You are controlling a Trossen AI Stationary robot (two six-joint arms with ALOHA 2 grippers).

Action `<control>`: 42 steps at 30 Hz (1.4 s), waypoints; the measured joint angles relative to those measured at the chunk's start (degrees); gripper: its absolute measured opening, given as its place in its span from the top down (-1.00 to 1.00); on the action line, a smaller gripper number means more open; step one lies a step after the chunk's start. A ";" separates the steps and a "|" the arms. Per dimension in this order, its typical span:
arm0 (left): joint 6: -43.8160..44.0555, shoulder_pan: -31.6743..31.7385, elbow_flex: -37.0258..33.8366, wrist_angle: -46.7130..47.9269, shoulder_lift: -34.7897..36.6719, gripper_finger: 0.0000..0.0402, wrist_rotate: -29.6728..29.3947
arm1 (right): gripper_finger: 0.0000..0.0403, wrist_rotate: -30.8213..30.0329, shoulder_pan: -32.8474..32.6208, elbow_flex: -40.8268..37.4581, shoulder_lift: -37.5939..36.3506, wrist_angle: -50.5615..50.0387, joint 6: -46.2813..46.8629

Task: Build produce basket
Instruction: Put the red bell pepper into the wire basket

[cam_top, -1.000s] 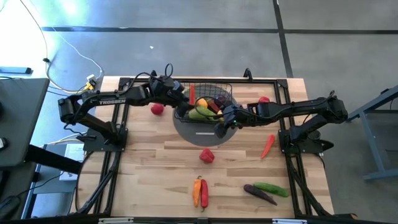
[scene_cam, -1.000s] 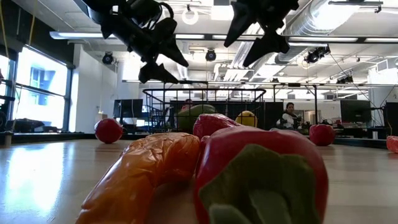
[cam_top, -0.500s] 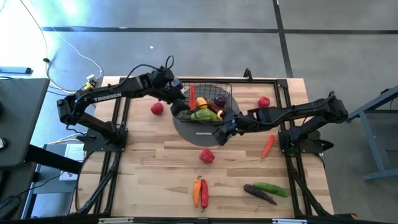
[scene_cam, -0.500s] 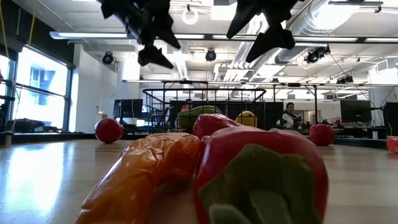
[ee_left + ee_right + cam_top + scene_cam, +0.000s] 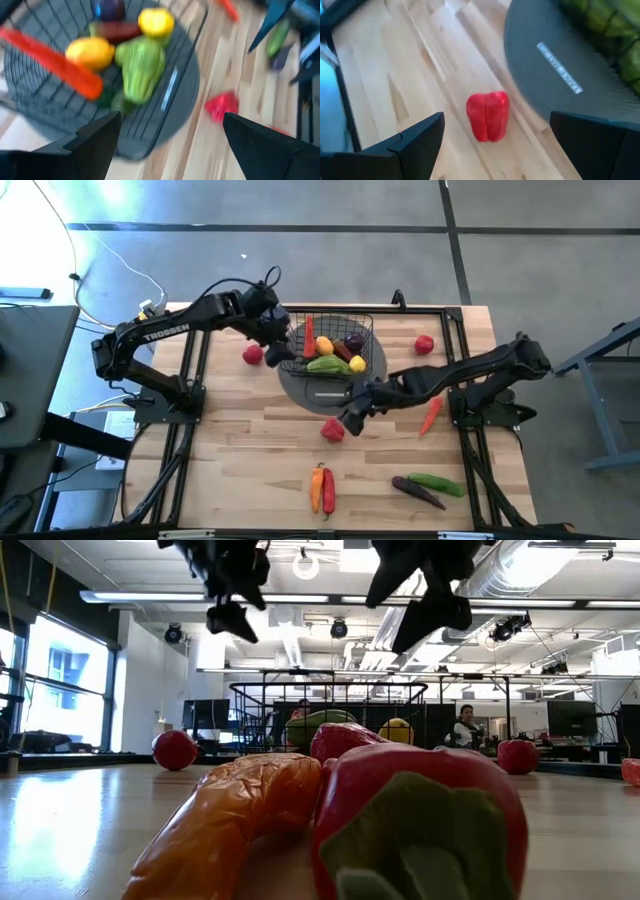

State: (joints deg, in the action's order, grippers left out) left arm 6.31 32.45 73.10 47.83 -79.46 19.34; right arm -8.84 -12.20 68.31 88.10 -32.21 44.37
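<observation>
Produce next: the red pepper on the desk looks light, hard, slick (likely plastic). My right gripper hovers empty, jaws wide; I'd pinch its lobed sides.

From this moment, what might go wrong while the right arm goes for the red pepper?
The open right pincer hangs over the red pepper, which lies on bare wood close to the grey mat. The rounded pepper may roll away if one finger touches first. A finger may also catch the mat's edge and shift the basket. The left pincer near the basket may obstruct the drop.
</observation>
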 joint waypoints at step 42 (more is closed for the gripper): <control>3.08 -3.96 -7.93 8.55 16.17 -0.70 -22.57 | -0.63 -1.55 -3.92 0.02 22.80 12.50 -3.95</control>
State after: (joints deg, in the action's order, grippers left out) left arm 9.39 28.49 65.17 56.38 -63.29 -3.22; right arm -10.39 -16.12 68.34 110.90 -19.71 40.42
